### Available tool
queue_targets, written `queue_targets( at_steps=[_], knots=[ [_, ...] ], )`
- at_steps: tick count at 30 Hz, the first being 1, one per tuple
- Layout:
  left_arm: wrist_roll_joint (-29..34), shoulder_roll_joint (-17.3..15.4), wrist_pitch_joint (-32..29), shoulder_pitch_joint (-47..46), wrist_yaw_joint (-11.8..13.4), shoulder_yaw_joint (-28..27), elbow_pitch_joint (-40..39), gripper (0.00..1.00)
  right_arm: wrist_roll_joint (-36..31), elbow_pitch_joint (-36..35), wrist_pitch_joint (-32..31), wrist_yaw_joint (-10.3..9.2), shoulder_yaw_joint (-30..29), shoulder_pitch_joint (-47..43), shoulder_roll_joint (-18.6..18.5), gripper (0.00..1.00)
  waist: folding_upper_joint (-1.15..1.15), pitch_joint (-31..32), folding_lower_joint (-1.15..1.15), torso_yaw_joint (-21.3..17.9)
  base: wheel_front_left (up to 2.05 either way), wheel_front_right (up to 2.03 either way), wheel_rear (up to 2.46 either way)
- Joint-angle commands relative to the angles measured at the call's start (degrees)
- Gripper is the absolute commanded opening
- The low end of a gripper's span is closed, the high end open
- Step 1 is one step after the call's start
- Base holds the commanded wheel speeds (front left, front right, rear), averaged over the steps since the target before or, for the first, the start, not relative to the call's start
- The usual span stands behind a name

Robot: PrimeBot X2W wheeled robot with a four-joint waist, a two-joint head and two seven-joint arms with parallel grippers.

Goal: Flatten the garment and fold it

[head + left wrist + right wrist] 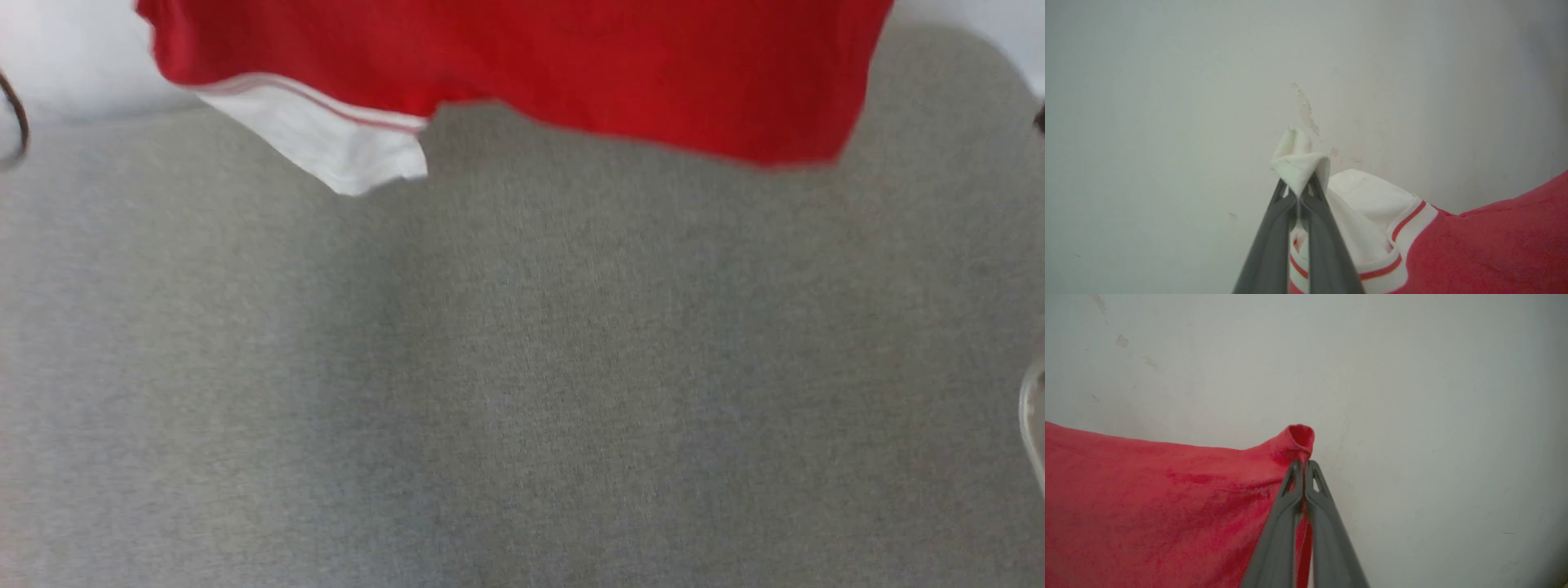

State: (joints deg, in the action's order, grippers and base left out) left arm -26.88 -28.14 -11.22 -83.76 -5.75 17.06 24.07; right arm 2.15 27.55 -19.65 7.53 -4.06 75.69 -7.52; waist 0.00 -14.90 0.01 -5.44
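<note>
Over the grey surface (522,367), left gripper (1298,190) and right gripper (1303,465) pinch the garment (571,65) (hanging).

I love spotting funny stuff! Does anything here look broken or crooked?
A little. Paint is flaking off the wall near the left gripper. And the jersey T-shirt hangs lopsided over the grey surface: its white sleeve droops lower at one side.
</note>
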Motion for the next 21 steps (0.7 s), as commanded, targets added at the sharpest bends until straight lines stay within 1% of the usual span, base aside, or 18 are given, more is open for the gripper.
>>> queue_targets(
  at_steps=[1, 7, 9, 13, 17, 21],
  knots=[
    [0.7, 0.3, 1.0, -2.0, 0.1, 0.0, 0.2, 0.00, -0.7, 0.5, 0.6, -0.04, -0.4, 1.7, 0.6, 0.00, 0.00, -7.7, -0.01, -1.7, 0.00, 0.00, 0.00],
    [2.4, 0.5, 7.2, -8.4, -0.3, 0.2, 1.0, 0.00, -3.0, 1.8, 3.8, -0.04, -1.8, 6.6, 2.1, 0.00, 0.00, -15.6, -0.01, -2.8, 0.00, 0.00, 0.00],
    [2.5, 0.5, 7.9, -9.4, -0.4, 0.3, 1.2, 0.00, -3.5, 1.9, 4.4, -0.04, -2.1, 7.4, 2.3, 0.00, 0.00, -16.8, -0.01, -2.8, 0.00, 0.00, 0.00],
    [2.5, 0.6, 10.8, -13.9, -0.7, -0.2, 1.6, 0.00, -5.5, 2.3, 7.1, -0.04, -2.9, 11.3, 2.3, 0.00, 0.00, -21.2, -0.01, -2.3, 0.00, 0.00, 0.00],
    [1.8, 0.8, 14.0, -17.5, -0.8, -1.2, 0.3, 0.00, -6.5, 1.9, 9.6, -0.04, -3.2, 15.1, 0.6, 0.00, 0.00, -26.3, -0.01, -1.0, 0.00, 0.00, 0.00],
    [1.0, 0.0, 16.6, -17.5, -1.2, -1.1, -0.4, 0.00, -6.8, 1.9, 11.5, -0.04, -2.8, 15.8, -1.7, 0.00, 0.00, -29.9, -0.01, 0.1, 0.00, 0.00, 0.00]
  ],
)
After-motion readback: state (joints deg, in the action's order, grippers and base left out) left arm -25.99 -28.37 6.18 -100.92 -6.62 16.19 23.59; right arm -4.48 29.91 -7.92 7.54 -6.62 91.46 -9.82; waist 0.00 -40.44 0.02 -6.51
